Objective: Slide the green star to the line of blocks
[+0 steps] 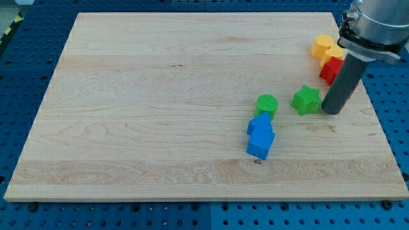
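Currently my tip (331,111) sits just right of small green star block (307,99), centre-right frame; rod holds nothing. Push straight left toward green cylinder (267,104) heading blue-block line (260,135); stay centred.

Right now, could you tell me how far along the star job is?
Done: my tip sits right beside the green star, on its right. In hand: pushing it leftward. Left: a gap remains to the green cylinder heading the line with the blue blocks.

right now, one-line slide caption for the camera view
My tip sits just right of the green star, a blue-and-green block line at its left.
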`<state>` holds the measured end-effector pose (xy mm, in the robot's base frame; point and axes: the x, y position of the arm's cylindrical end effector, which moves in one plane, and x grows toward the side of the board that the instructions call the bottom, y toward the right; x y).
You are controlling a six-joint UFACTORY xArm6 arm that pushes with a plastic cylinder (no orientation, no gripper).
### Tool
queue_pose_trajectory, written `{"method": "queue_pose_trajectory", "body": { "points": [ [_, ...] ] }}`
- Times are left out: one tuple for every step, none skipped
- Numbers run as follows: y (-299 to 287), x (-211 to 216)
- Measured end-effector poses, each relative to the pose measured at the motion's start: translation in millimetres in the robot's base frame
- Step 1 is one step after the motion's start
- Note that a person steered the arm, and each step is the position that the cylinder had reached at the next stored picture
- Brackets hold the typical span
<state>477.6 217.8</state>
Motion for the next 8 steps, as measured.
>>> {"method": "queue_pose_trajectory", "body": {
  "points": [
    [-6,0],
    [-6,0],
    [-18,0],
    [-42,0],
    [-42,-2],
    [-43,-17],
    [-45,-18],
    [-36,-18]
  ]
}}
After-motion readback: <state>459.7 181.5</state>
